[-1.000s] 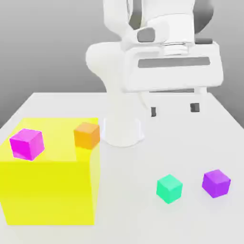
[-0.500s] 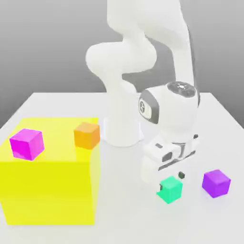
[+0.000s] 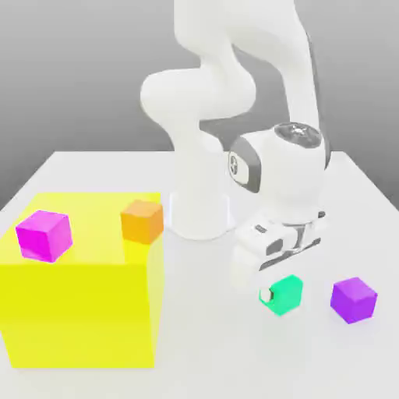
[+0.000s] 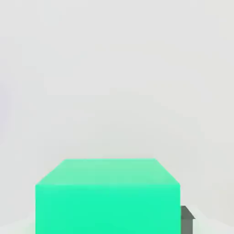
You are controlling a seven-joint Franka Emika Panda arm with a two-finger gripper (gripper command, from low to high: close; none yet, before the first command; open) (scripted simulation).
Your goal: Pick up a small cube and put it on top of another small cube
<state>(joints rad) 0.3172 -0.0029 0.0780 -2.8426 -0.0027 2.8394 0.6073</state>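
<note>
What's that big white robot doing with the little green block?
The white robot arm has lowered its gripper onto the small teal-green cube on the table, with its jaws on either side of it. It has grabbed it and is starting to lift it. The orange cube it should go on sits atop the big yellow block, near a magenta cube. A purple cube sits nearby on the table.

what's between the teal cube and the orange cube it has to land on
Nothing visible blocks the route. The small teal-green cube is held in the claw; the small orange cube rests on the big yellow block, so the cube must be lifted to that height. The white robot base stands behind the path.
</note>
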